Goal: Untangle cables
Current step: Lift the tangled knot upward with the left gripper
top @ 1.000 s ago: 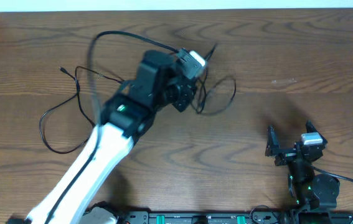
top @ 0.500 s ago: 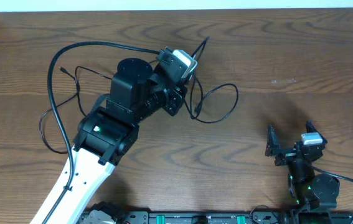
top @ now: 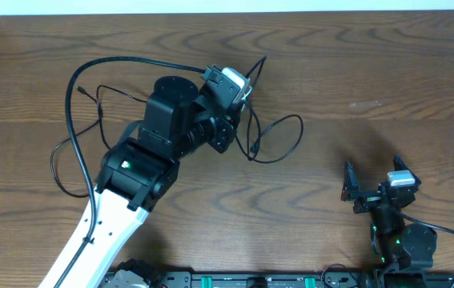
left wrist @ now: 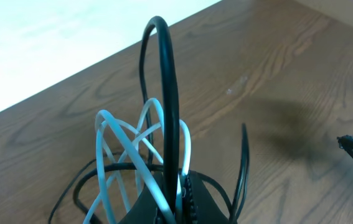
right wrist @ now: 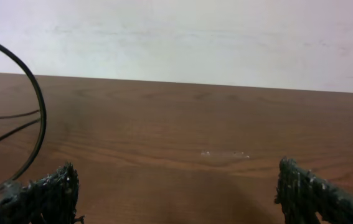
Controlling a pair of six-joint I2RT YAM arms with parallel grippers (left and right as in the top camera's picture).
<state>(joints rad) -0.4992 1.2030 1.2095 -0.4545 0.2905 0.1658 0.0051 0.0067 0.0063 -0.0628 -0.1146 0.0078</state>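
Note:
A thin black cable (top: 287, 136) loops on the wooden table right of my left arm and runs left in a long curl (top: 60, 164). My left gripper (top: 239, 104) is lifted over the tangle and shut on cables. In the left wrist view a thick black cable (left wrist: 167, 93) and white cable loops (left wrist: 123, 146) rise from between the closed jaws (left wrist: 179, 199). My right gripper (top: 371, 180) is open and empty at the front right, far from the cables. In the right wrist view its fingertips (right wrist: 176, 193) are spread wide, with a black cable arc (right wrist: 33, 118) at the far left.
The wooden table (top: 387, 72) has a pale wall edge along the back. The arm's own thick black cable (top: 122, 62) arcs over the left side. A black rail (top: 251, 280) runs along the front edge.
My left arm has swung left and pulled back, carrying the cables. The black loop on the table still reaches about as far to the right. The right arm has not moved.

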